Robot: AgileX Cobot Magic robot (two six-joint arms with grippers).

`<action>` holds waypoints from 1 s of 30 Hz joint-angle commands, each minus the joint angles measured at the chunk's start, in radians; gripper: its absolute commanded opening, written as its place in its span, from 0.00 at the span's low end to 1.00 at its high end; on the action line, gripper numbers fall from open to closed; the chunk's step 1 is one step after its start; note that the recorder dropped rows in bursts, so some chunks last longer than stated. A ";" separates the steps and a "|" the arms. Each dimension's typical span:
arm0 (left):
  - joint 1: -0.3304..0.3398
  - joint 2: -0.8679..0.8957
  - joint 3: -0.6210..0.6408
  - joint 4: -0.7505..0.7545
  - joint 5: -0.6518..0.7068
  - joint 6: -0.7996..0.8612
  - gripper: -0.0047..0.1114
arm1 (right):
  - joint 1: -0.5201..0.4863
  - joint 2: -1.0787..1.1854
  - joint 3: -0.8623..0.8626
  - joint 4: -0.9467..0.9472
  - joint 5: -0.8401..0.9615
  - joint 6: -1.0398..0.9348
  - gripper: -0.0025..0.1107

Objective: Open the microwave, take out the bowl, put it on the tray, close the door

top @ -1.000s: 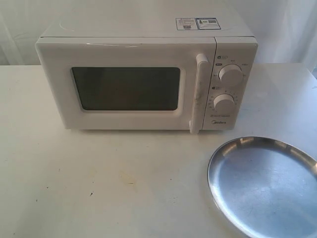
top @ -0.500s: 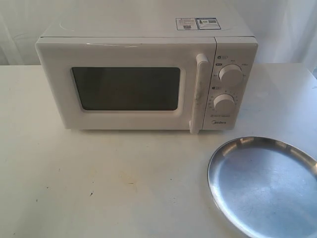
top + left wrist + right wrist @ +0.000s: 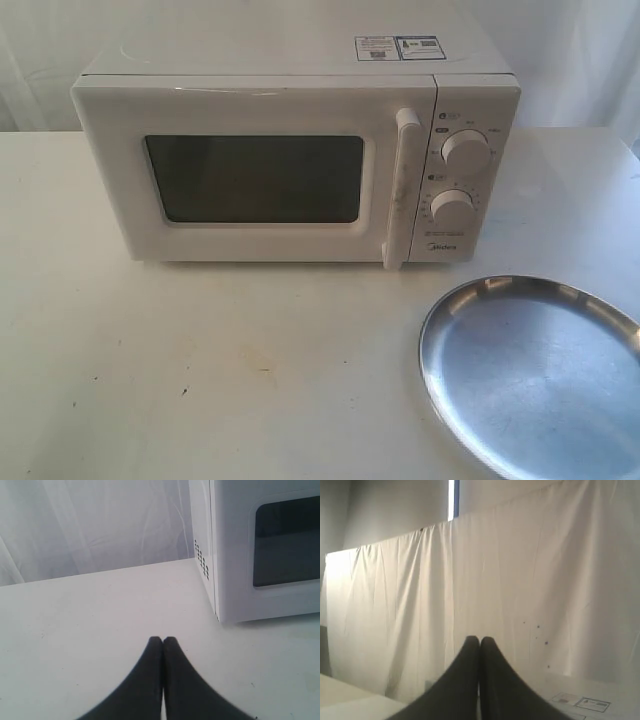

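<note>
The white microwave (image 3: pixel 295 160) stands at the back of the table, its door (image 3: pixel 250 180) closed, with the tall bar handle (image 3: pixel 402 188) beside two round dials (image 3: pixel 465 152). The silver tray (image 3: pixel 535 375) lies at the front right. The bowl is hidden. Neither gripper shows in the exterior view. My left gripper (image 3: pixel 162 640) is shut and empty above the table, with the microwave's side and window corner (image 3: pixel 260 550) ahead of it. My right gripper (image 3: pixel 480 640) is shut and empty, facing the white curtain, with the microwave's stickered top (image 3: pixel 582 702) below it.
A white curtain (image 3: pixel 560 50) hangs behind the table (image 3: pixel 200 370). The tray runs past the exterior view's right and bottom edges. Small dark specks mark the tabletop in front of the microwave.
</note>
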 commanded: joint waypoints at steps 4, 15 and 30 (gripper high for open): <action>-0.005 -0.002 -0.003 -0.008 -0.004 0.000 0.04 | 0.001 0.369 -0.160 -0.167 0.020 0.007 0.02; -0.005 -0.002 -0.003 -0.008 -0.004 0.000 0.04 | -0.046 1.040 -0.210 -0.120 -0.361 -0.338 0.02; -0.005 -0.002 -0.003 -0.008 -0.004 0.000 0.04 | -0.161 1.523 -0.325 -0.136 -0.523 -0.612 0.02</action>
